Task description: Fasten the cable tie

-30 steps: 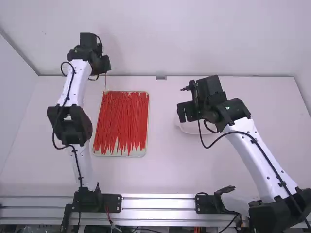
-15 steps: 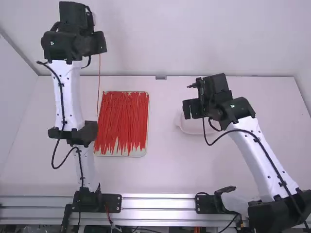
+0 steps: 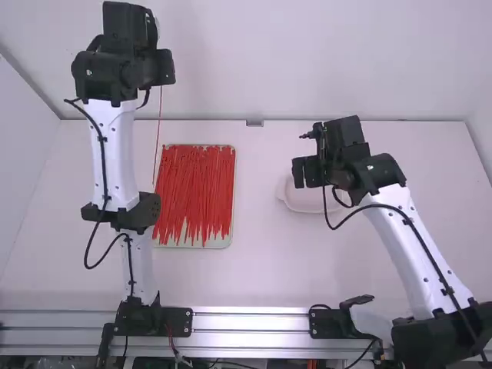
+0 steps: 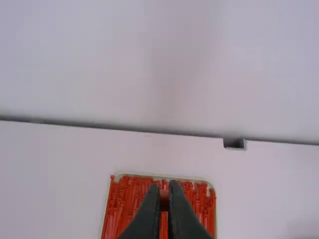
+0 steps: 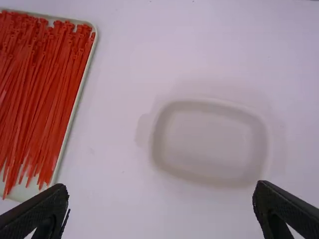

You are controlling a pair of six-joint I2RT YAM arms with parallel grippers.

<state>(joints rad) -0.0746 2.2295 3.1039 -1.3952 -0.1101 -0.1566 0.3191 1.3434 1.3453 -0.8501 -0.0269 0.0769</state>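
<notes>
Cable tie (image 3: 158, 131) hangs straight down from the left gripper (image 4: 163, 188), whose fingers are pinched tight on its top end, with the tray (image 3: 233, 192) of spare ties below. It isn't looped and the tail isn't in the head, so the fastening itself looks undone. Right gripper (image 5: 159, 214) is wide open and empty, white dish (image 5: 209, 105) beneath it.

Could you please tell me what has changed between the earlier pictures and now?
The left tool rose from the far edge of the tray, lifting one red cable tie, which now hangs from it. The right tool, open over the white dish, drifted slightly. Tray and dish stayed put.
</notes>
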